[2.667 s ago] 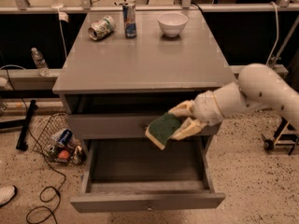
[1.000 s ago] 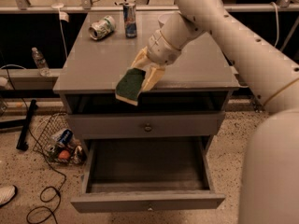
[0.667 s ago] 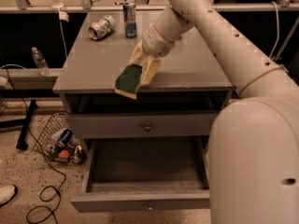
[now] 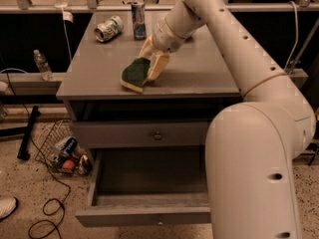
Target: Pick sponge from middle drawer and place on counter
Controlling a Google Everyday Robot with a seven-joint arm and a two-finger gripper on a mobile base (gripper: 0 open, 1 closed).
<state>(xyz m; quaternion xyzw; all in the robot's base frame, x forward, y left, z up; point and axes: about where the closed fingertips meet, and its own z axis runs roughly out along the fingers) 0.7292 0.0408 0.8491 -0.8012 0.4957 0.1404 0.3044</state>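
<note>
The sponge (image 4: 134, 74), dark green face up over yellow foam, is tilted low over the front middle of the counter (image 4: 199, 73); I cannot tell whether its lower edge touches the top. My gripper (image 4: 150, 67) reaches down from the right and is letting go of the sponge's right end with its cream fingers (image 4: 158, 63). The middle drawer (image 4: 149, 210) is pulled out below the cabinet and its tray looks empty. The other drawer front (image 4: 157, 135) above it is closed.
A can lying on its side (image 4: 108, 28) and an upright can (image 4: 139, 20) stand at the counter's back left. My arm's large white body (image 4: 254, 163) fills the right side. On the floor at left are a wire basket of cans (image 4: 64, 153), a cable and a shoe (image 4: 6, 206).
My gripper has carried the sponge up from beside the drawer fronts and over the counter, then lowered it toward the counter's front middle. The drawer has stayed open.
</note>
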